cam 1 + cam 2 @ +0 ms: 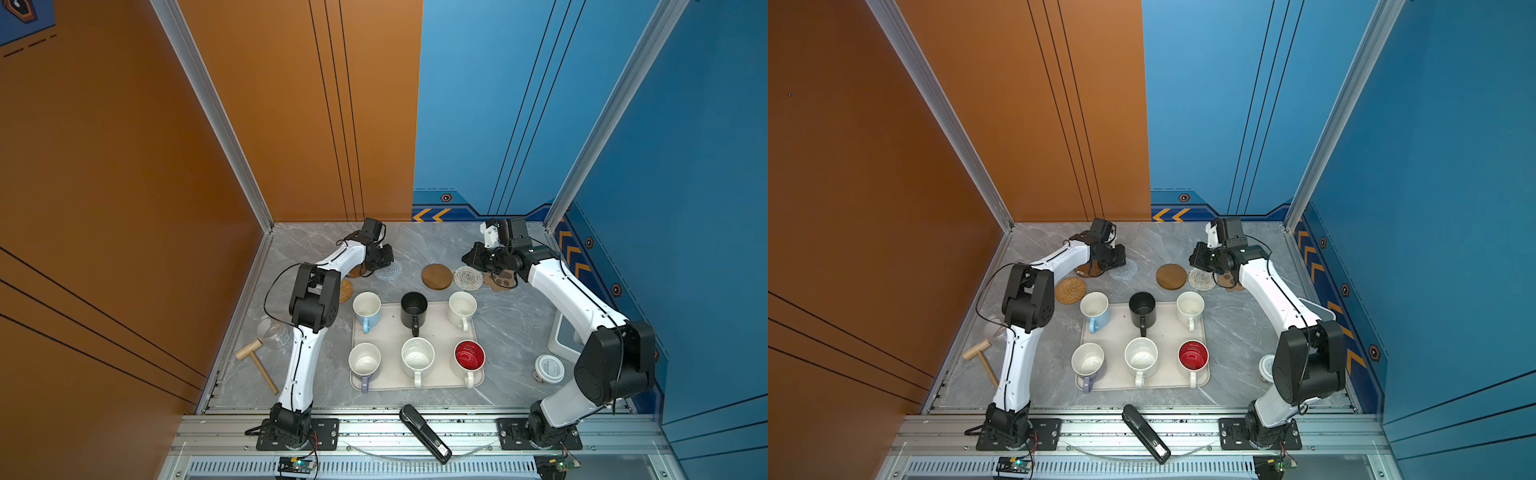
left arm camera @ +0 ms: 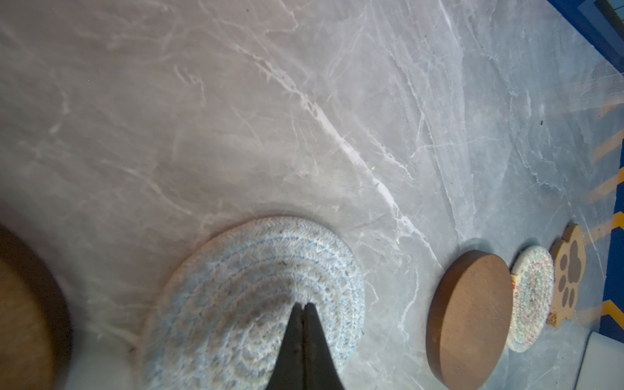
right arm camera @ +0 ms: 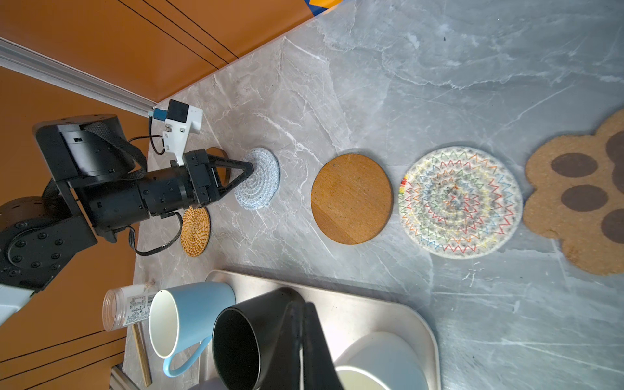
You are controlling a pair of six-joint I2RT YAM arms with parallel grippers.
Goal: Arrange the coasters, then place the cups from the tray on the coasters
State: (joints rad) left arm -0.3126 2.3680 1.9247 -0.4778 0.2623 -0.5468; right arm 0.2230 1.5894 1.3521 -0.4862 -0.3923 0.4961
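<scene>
Six coasters lie behind the tray (image 1: pixel 392 332): a rattan disc (image 1: pixel 345 290), a wooden disc (image 2: pixel 20 314) mostly hidden by my left arm, a grey-blue crocheted disc (image 1: pixel 388 271), a second wooden disc (image 1: pixel 436 276), a whitish crocheted disc (image 1: pixel 468 277) and a paw shape (image 1: pixel 500 282). On the tray stand the cups: light blue (image 1: pixel 366 309), black (image 1: pixel 414 309), white (image 1: pixel 462 309), lavender (image 1: pixel 365 361), speckled (image 1: pixel 417 358) and red-inside (image 1: pixel 469 356). My left gripper (image 2: pixel 303 305) is shut, its tips on the grey-blue disc. Behind the whitish disc my right gripper (image 1: pixel 467 257) hangs shut and empty.
A clear glass jar (image 1: pixel 272 330) and a wooden mallet (image 1: pixel 255 361) lie left of the tray. A white lidded jar (image 1: pixel 548 368) and a white box-like stand (image 1: pixel 563 336) sit at the right. A black stapler (image 1: pixel 424 432) rests on the front rail. Walls enclose three sides.
</scene>
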